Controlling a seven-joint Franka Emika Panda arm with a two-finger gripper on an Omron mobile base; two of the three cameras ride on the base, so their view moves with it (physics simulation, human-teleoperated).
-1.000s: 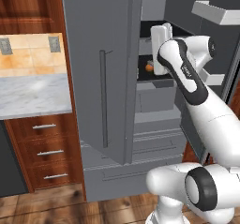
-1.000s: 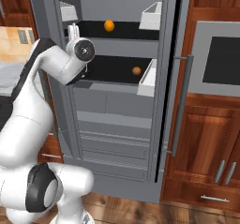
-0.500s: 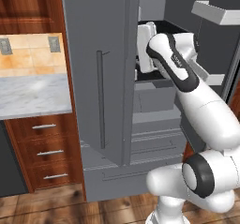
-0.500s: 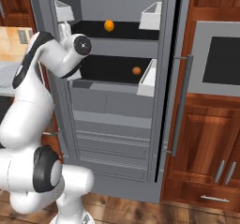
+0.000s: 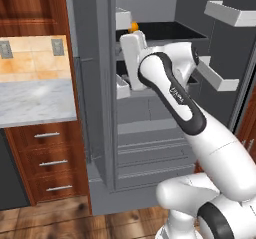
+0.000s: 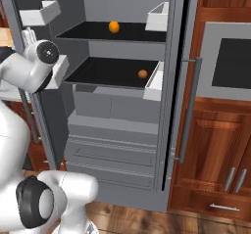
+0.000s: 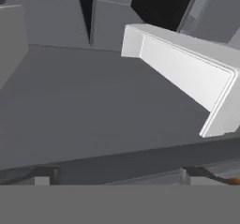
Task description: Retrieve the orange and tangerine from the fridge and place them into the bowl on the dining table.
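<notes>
Reddish-brown wood cabinets flank the fridge [image 6: 122,105], which stands with both doors swung wide so its black shelves are reachable. Its white door bins [image 6: 158,16] hang at either side. The white arm [image 5: 175,88] rises from the base and bends toward the left side of the opening, with the hand near the left door's bins, pushing that door further open. The gripper [image 7: 117,174] has its jaws spread wide and holds nothing; a white bin [image 7: 187,78] lies just ahead of it. One orange fruit [image 6: 113,27] sits on the upper shelf, and a smaller one [image 6: 142,74] rests on the lower shelf near the right door bin. Both remain to be fetched. Small lettering on the forearm [image 5: 177,94] is too blurred to read.
</notes>
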